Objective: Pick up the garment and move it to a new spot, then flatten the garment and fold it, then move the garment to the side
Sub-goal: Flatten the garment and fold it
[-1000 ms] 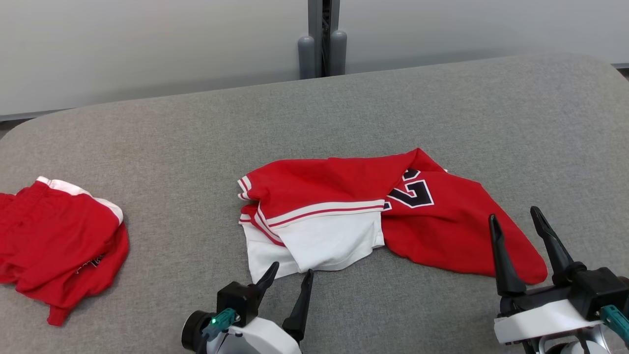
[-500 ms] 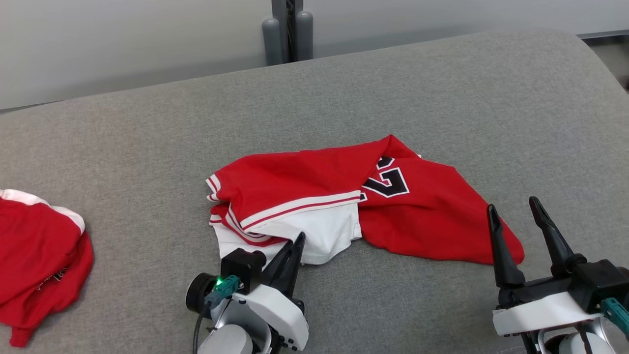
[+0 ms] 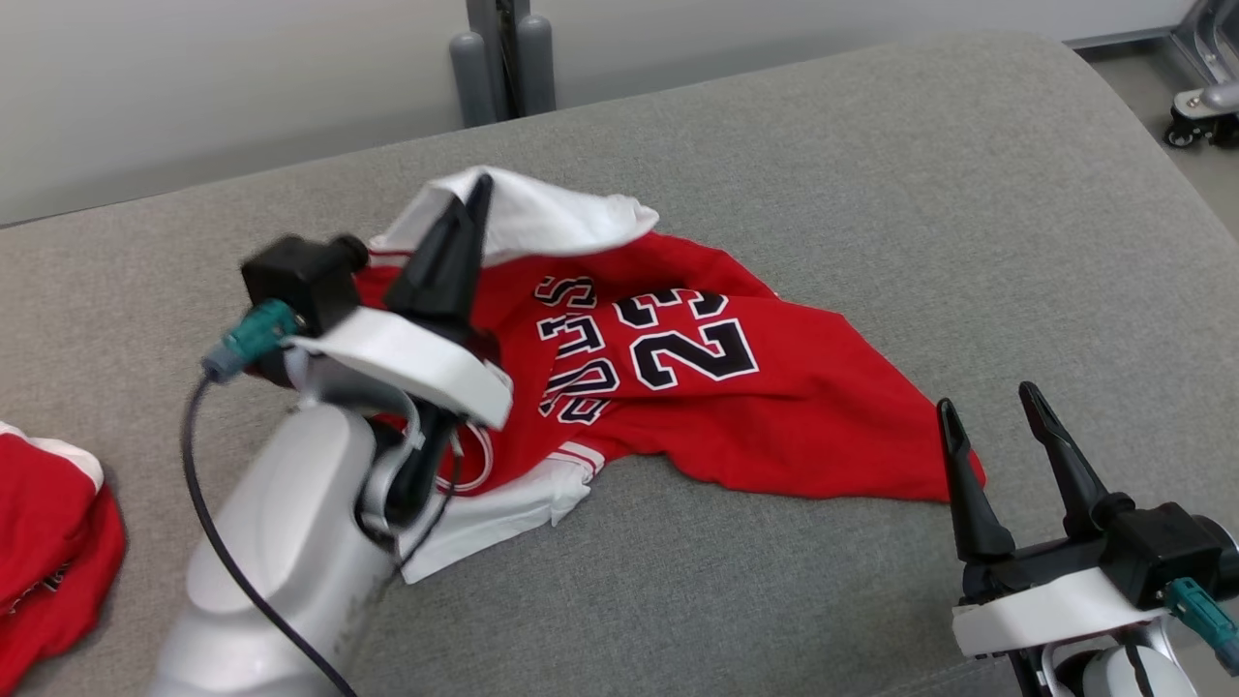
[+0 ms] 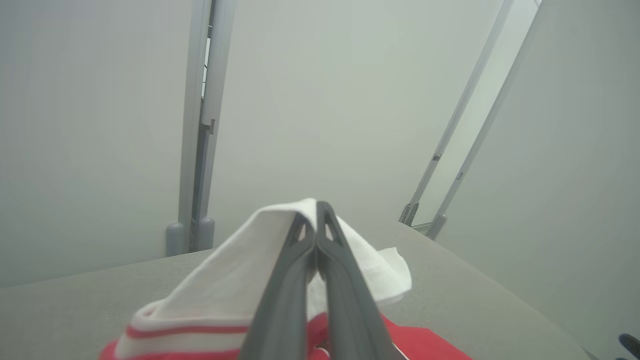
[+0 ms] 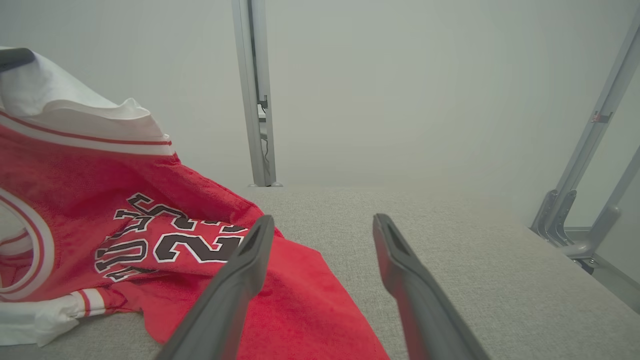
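left gripper [image 3: 477,186] clamped on the white edge of the garment [image 3: 755,416], raised off the grey surface [image 3: 920,194] — right gripper [image 3: 985,397] gapes by the red hem. carry quickly toward the far side, then let go.

A broad grey fabric-topped table [image 3: 871,194] with rounded corners ran right across, backed by plain pale wall panels [image 3: 242,87] that met at a grey upright post [image 3: 479,24] on two rounded feet. Off the far right corner lay bare grey floor [image 3: 1210,194] with a caster [image 3: 1179,136] on it. Slanted metal frame legs [image 5: 585,170] stood there, and the light was soft and even.
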{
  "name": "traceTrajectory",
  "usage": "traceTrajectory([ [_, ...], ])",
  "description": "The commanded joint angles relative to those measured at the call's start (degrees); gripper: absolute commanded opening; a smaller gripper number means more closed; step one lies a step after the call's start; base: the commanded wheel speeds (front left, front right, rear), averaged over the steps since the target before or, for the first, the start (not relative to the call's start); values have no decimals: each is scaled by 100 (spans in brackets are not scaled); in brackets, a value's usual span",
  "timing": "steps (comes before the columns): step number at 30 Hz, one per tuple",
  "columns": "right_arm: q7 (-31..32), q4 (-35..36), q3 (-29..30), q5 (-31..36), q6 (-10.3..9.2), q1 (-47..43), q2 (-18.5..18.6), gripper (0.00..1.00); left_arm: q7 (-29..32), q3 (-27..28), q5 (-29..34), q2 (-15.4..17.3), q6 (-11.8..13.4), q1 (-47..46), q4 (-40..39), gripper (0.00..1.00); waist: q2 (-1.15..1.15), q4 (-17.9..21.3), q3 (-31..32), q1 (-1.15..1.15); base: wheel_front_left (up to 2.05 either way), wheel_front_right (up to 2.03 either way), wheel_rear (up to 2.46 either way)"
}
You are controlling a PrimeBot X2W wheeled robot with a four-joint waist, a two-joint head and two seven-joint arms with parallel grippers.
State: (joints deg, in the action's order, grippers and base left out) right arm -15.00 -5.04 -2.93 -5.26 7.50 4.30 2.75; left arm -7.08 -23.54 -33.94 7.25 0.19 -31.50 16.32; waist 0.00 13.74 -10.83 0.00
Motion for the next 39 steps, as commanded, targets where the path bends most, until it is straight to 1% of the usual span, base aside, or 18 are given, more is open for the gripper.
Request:
traceTrajectory([
  [1, -29, -27, -53, -58, -1, 91, 27, 100, -63, 162, 0, 112, -24, -398, 249, 0, 0, 138, -123, 0, 0, 0, 0],
  [4, -29, -10, -165, -146, -1, 219, 29, 100, -141, 364, 82, 286, -38, -1091, 898, 0, 0, 312, -331, 0, 0, 0, 0],
  [7, -29, -33, -216, -241, -1, 344, 29, 100, -217, 473, 148, 470, -130, -1753, 1568, 0, 0, 501, -557, 0, 0, 0, 0],
  [8, -29, -33, -216, -241, -1, 344, 29, 100, -217, 473, 148, 470, -130, -1753, 1568, 0, 0, 501, -557, 0, 0, 0, 0],
  [10, -29, -40, -195, -314, -1, 424, 28, 100, -273, 540, 164, 579, -175, -2139, 2077, 0, 0, 613, -684, 0, 0, 0, 0],
  [11, -29, -44, -190, -340, -1, 463, 28, 100, -290, 546, 195, 630, -177, -2309, 2308, 0, 0, 664, -744, 0, 0, 0, 0],
  [13, -29, -42, -241, -397, -1, 529, 24, 100, -415, 613, 262, 734, -100, -2645, 2775, 0, 0, 764, -854, 0, 0, 0, 0],
  [14, -29, -46, -261, -417, -1, 553, 24, 100, -488, 665, 261, 755, -71, -2773, 2974, 18, 0, 808, -901, 0, 0, 0, 0],
  [15, -29, -50, -270, -453, -1, 573, 26, 100, -547, 693, 279, 769, -35, -2887, 3165, 95, 0, 843, -938, 0, 0, 0, 0],
  [16, -29, -57, -271, -471, -1, 584, 31, 100, -612, 691, 317, 780, -39, -2978, 3300, 100, 0, 871, -964, 0, 0, 0, 0],
  [19, -29, -67, -213, -536, -1, 557, 29, 100, -739, 693, 389, 750, -129, -3115, 3550, 100, 0, 883, -985, 0, 0, 0, 0],
  [23, -29, -120, -171, -520, -1, 455, 26, 100, -807, 682, 491, 709, -233, -2928, 3484, 100, 0, 730, -891, 0, 0, 0, 0],
  [26, -29, -119, -142, -484, -1, 417, 28, 100, -811, 868, 562, 661, -245, -2536, 2930, 100, 0, 536, -761, 0, 0, 0, 0],
  [31, -29, -148, -117, -340, -1, 316, 31, 100, -815, 1183, 640, 497, -244, -1338, 1849, 100, 0, 105, -429, 0, 0, 0, 0],
  [35, -29, -207, -156, -245, -1, 196, 31, 100, -815, 1472, 736, 292, -95, -198, 972, 100, 0, -210, -140, 0, 0, 0, 0],
  [39, -29, -275, -163, -218, -1, 103, 31, 100, -815, 1567, 962, 39, 73, 809, 223, 100, 0, -513, 145, 0, 0, 0, 0],
])
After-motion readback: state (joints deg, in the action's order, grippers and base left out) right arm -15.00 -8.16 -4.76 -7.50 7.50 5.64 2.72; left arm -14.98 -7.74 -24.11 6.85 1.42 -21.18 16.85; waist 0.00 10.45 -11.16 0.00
